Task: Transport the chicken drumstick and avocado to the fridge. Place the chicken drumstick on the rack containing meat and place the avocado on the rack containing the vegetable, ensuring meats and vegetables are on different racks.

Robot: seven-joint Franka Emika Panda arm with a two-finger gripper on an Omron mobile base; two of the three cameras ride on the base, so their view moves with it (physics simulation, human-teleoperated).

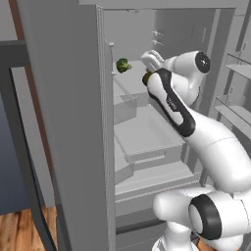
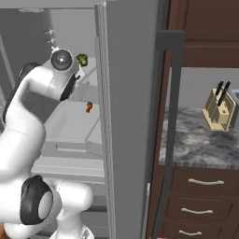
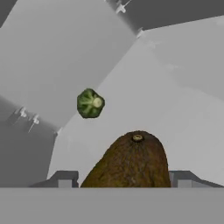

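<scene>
Holding: gripper [image 3: 124, 179] — jaws set wide around the avocado [image 3: 129, 161], stem end forward.
Avocado's place: over the fridge's [image 1: 68, 122] higher shelf [image 3: 183, 113], near the vegetable [image 3: 90, 103] — greens belong together.
Drumstick [image 2: 88, 107]: on the rack below, apart from produce.

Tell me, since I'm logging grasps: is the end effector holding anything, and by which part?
Yes: the end effector holds the avocado between its fingers, gripped across its broad lower body, the stem end pointing ahead toward the green vegetable on the fridge shelf.
</scene>
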